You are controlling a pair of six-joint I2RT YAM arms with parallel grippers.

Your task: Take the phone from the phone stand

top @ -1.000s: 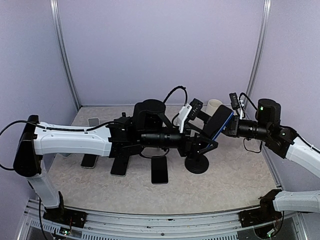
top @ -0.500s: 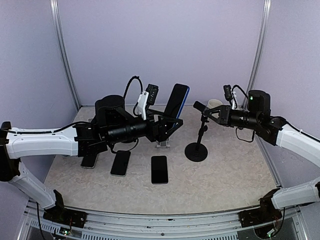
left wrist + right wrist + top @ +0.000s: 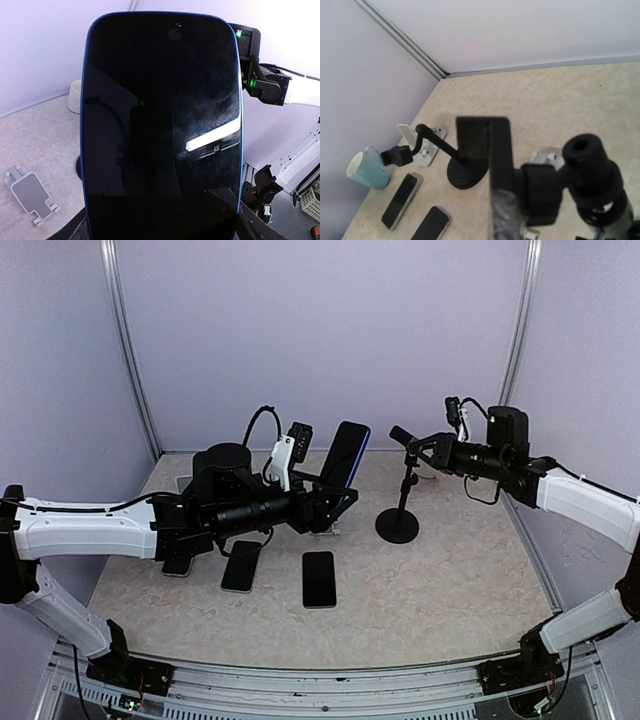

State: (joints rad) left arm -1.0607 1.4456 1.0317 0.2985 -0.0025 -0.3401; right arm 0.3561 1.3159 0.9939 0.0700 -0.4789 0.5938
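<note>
Compared with one second earlier, we noted that the left gripper [image 3: 331,498] had carried the phone [image 3: 162,125] leftward, off the phone stand [image 3: 398,527]. Its fingers were clamped on the phone's lower end, holding it upright above the table [image 3: 460,585]. The phone showed a dark, unlit glass face, a blue rim and a small lens near its top edge. The right gripper [image 3: 418,447] was closed on the stand's head.

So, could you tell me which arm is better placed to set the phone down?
Left: the left gripper holds the phone, clear of the stand; the right gripper is by the stand, not the phone.
</note>
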